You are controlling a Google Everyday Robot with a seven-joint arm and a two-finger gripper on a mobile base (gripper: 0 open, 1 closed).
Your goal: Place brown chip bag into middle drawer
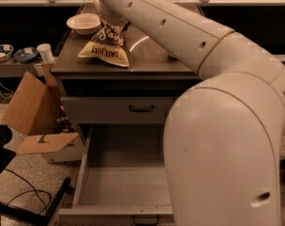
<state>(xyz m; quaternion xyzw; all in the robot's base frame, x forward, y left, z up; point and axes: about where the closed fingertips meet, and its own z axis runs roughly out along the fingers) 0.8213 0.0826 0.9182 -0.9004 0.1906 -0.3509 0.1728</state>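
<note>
Gripper [108,17]: at the far left of the countertop [156,58], directly over the bag's upper end and largely masked by the arm; whether it is clamped on the bag cannot be told.
Brown chip bag [106,47]: stands tilted on the countertop beside a white bowl [84,22], with its upper end under the gripper and its lower edge at the surface.
Appearance: dark brown crinkled film, tan-yellow lower end, white script, "LATE JULY" print.
Handling (judged): light, soft, air-filled and slick, with brittle contents, so a hard squeeze risks crushing.
Hold point (judged): the flat sealed upper end.
Middle drawer [81,173]: pulled open below, grey, well apart from the bag.
</note>
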